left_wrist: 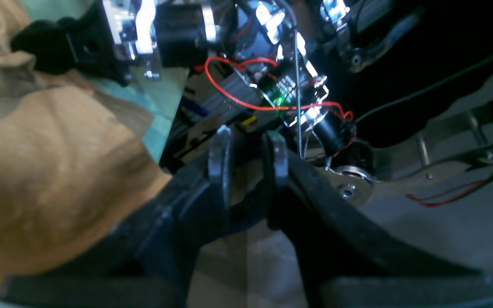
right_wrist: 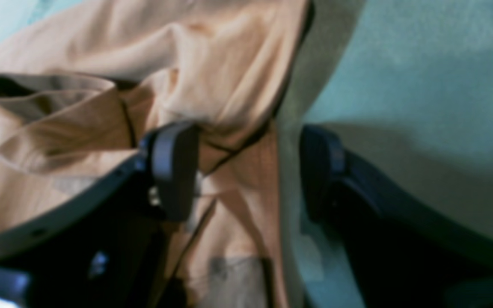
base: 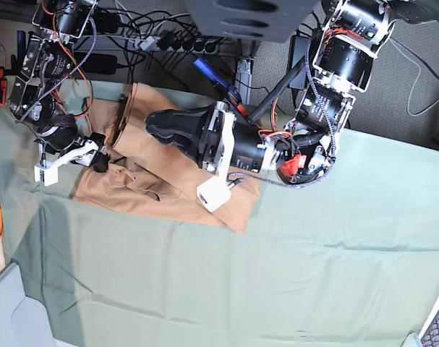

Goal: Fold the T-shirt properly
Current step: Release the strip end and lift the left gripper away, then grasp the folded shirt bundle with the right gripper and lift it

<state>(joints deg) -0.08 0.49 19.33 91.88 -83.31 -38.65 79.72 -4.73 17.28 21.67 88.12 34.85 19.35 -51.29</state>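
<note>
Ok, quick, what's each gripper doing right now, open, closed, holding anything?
Left gripper: jaws slightly apart, nothing seen between them; T-shirt lies beside it.
Right gripper: jaws wide open, straddling the T-shirt's edge, not clamped.

Two-arm follower: black housings, silver joints, exposed wiring.
Each arm is built of black cylindrical motor housings with polished silver rings and screw heads; red wires and braided black-and-white cable run along the links. The left claw [left_wrist: 248,149] has black fingers; white brackets sit at both wrists.
</note>
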